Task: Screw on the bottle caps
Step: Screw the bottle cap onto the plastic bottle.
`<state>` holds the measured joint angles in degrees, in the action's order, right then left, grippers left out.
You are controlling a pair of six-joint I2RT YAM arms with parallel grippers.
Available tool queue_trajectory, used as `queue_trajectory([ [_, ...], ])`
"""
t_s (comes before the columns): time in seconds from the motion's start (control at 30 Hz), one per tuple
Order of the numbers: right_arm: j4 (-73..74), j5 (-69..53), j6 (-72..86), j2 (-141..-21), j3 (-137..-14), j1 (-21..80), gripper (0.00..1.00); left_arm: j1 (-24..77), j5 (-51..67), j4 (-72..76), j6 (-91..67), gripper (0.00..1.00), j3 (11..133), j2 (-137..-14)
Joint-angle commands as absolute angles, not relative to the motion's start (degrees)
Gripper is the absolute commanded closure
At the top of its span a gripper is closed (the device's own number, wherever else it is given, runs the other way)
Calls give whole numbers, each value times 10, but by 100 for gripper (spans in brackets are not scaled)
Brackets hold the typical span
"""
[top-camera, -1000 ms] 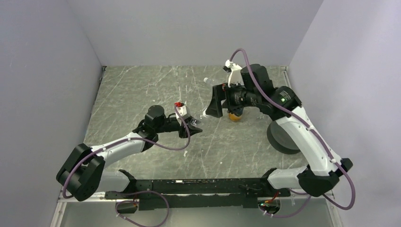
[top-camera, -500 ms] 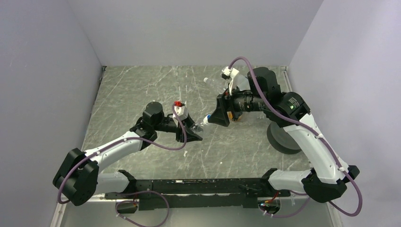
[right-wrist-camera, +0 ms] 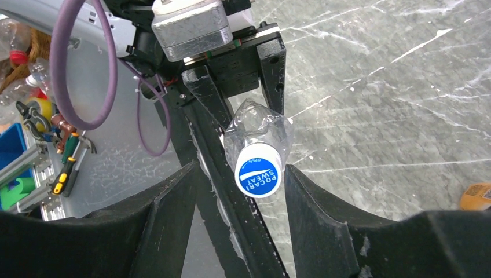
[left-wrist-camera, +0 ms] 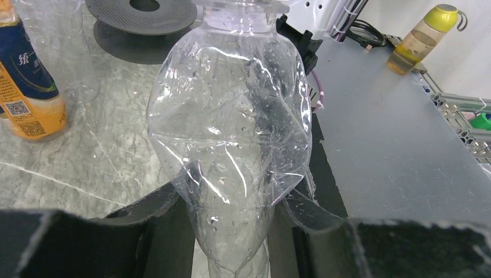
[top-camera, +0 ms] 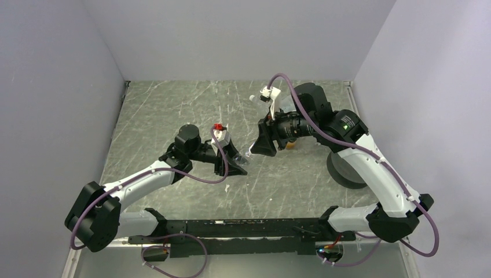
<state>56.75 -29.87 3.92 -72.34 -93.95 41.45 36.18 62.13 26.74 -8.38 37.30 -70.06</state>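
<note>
My left gripper (left-wrist-camera: 234, 194) is shut on the lower body of a clear crumpled bottle (left-wrist-camera: 231, 127), holding it above the table with its neck toward the right arm. A blue-topped white cap (right-wrist-camera: 258, 174) sits on that bottle's neck. My right gripper (right-wrist-camera: 242, 171) stands round the cap with its jaws open: the right finger is close beside the cap and the left finger is a clear gap away. From above, both grippers meet at mid-table around the bottle (top-camera: 244, 157). The orange-amber bottle (left-wrist-camera: 26, 87) stands upright on the table behind the right wrist.
A large black disc (top-camera: 345, 169) lies on the table to the right. Another clear bottle (top-camera: 256, 101) lies near the back, by the right arm's cable. The dark frame rail (top-camera: 231, 229) runs along the table's near edge.
My right gripper has swung left onto the held bottle's capped neck and its jaws have narrowed. The left gripper shifted slightly nearer, still holding the bottle.
</note>
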Motion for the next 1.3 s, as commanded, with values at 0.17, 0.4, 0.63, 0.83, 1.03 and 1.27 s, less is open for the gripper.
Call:
queue_trajectory([
  [0.17, 572, -279, 21, -723, -947, 417, 43, 359, 646, 289, -90, 100, 394, -693],
  [0.4, 575, -267, 19, -722, -942, 417, 45, 359, 645, 290, -91, 100, 394, -694],
  [0.63, 571, -286, 21, -727, -934, 419, 49, 359, 644, 292, -92, 100, 395, -697],
  [0.83, 570, -289, 23, -728, -928, 421, 52, 359, 643, 293, -92, 100, 395, -698],
  [1.03, 568, -291, 27, -730, -923, 423, 64, 359, 635, 295, -94, 100, 396, -699],
  [1.27, 551, -226, 89, -747, -915, 424, 80, 359, 498, 306, -82, 100, 412, -685],
])
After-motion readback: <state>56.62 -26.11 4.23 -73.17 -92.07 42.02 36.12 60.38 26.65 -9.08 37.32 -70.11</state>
